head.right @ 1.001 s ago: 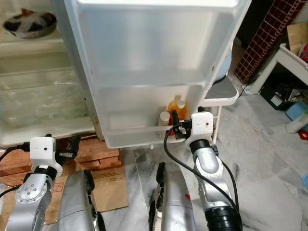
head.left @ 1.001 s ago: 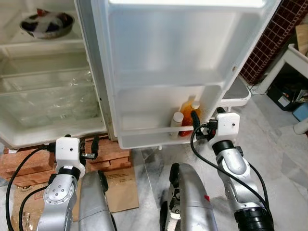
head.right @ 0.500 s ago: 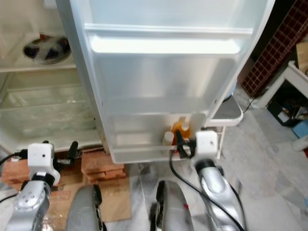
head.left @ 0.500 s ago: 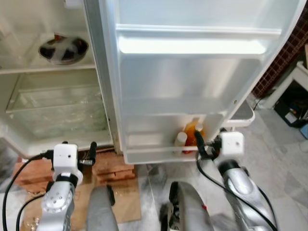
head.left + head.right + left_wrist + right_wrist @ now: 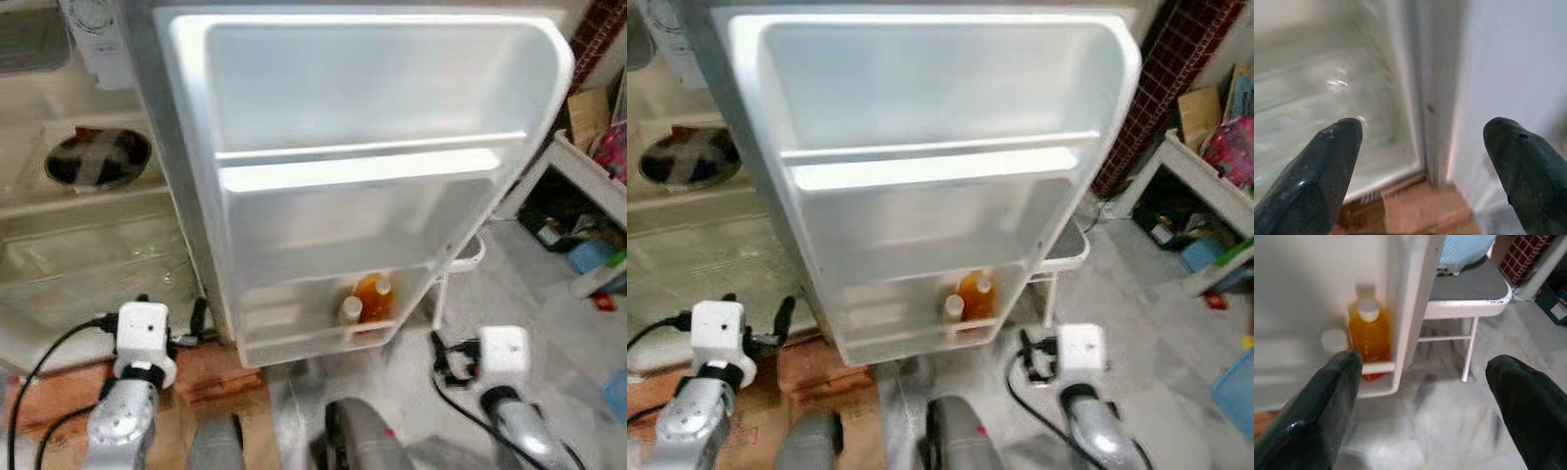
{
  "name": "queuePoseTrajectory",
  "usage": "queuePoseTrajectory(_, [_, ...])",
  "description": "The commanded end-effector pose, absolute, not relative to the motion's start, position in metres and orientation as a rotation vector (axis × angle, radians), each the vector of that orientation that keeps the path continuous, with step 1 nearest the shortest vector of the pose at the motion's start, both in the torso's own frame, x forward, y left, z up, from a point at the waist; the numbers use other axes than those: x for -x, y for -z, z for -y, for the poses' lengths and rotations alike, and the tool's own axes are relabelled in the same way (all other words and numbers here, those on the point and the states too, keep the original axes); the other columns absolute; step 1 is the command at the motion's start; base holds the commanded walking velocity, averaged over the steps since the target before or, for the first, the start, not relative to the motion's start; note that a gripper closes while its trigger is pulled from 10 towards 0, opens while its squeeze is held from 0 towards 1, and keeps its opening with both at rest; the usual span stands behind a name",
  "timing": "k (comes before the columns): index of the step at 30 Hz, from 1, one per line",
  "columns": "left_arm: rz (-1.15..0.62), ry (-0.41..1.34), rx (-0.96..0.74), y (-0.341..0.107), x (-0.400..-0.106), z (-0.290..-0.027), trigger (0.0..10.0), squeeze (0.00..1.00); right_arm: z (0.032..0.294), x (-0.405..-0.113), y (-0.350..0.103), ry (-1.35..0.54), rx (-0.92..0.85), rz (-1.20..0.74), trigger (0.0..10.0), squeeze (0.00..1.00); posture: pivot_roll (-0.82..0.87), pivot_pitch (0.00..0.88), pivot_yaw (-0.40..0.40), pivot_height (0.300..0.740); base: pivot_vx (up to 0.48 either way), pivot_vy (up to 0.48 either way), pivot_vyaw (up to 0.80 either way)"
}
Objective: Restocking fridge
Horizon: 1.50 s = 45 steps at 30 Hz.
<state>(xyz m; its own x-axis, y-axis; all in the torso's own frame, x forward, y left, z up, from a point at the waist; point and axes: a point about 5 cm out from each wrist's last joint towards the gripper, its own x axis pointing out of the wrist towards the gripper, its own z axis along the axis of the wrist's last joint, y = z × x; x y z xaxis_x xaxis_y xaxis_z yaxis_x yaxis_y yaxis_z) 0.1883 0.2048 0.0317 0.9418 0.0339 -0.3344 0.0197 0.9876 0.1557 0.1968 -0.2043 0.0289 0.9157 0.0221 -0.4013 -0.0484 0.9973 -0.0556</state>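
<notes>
With both arms carrying nothing, the restocking looks to be between items: one delivery seems finished and the next has yet to be fetched. The right gripper (image 5: 1420,406) hangs spread and empty over the pale marble floor (image 5: 1440,431), just off the outer edge of the open fridge door (image 5: 362,117). Slightly beyond it, in the lowest door bin (image 5: 313,338), stand an orange juice bottle (image 5: 1368,335) and a smaller white-capped bottle (image 5: 1334,340), touching or nearly so. The left gripper (image 5: 1420,161) is also spread and empty, aimed at the door's hinge side, with a stack of red bricks (image 5: 206,357) under the fridge just ahead of it. My guess is that the next move calls for turning away to find more stock, since none lies within reach. Farther from the left gripper, a patterned bowl (image 5: 96,157) sits on an inner shelf. Beyond the right gripper stand a small white stool (image 5: 1469,289), a brick-tiled wall (image 5: 1523,254) and cluttered white shelving (image 5: 588,186).
</notes>
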Motion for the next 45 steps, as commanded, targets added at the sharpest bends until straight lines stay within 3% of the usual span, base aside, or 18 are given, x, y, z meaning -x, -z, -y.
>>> queuePoseTrajectory(1, [-0.325,0.036,-0.157,-0.034,-0.192,-0.193,10.0,0.00,0.219,-0.190,-0.022,-0.002,0.094,-0.452,10.0,0.00,0.09,0.035,-0.060,0.654,0.000,0.000,-0.63])
queuePoseTrajectory(10, [-0.280,0.007,-0.187,-0.046,-0.201,-0.199,10.0,0.00,0.217,-0.205,-0.023,-0.031,0.079,-0.443,10.0,0.00,0.11,0.060,-0.066,0.654,0.000,0.000,-0.61])
queuePoseTrajectory(16, [-0.275,0.004,-0.205,-0.051,-0.201,-0.202,10.0,0.00,0.206,-0.212,-0.034,-0.179,0.140,-0.387,10.0,0.00,0.12,0.087,-0.062,0.654,0.000,0.000,-0.10])
queuePoseTrajectory(24, [-0.306,0.030,-0.172,-0.044,-0.191,-0.194,10.0,0.00,0.195,-0.219,-0.042,-0.267,0.133,-0.390,10.0,0.00,0.11,0.084,-0.055,0.709,0.000,0.000,0.00])
queuePoseTrajectory(30, [-0.328,0.039,-0.176,-0.040,-0.188,-0.188,10.0,0.00,0.188,-0.222,-0.039,-0.231,0.108,-0.381,10.0,0.00,0.11,0.064,-0.059,0.739,0.000,0.000,0.00])
queuePoseTrajectory(39, [-0.345,0.081,-0.164,-0.039,-0.190,-0.183,10.0,0.00,0.190,-0.217,-0.034,-0.175,0.085,-0.418,10.0,0.00,0.10,0.060,-0.056,0.740,0.000,0.000,0.00])
queuePoseTrajectory(45, [-0.341,0.101,-0.162,-0.038,-0.194,-0.180,10.0,0.00,0.196,-0.218,-0.020,-0.194,0.079,-0.549,10.0,0.00,0.09,0.039,-0.057,0.740,0.000,0.000,0.00])
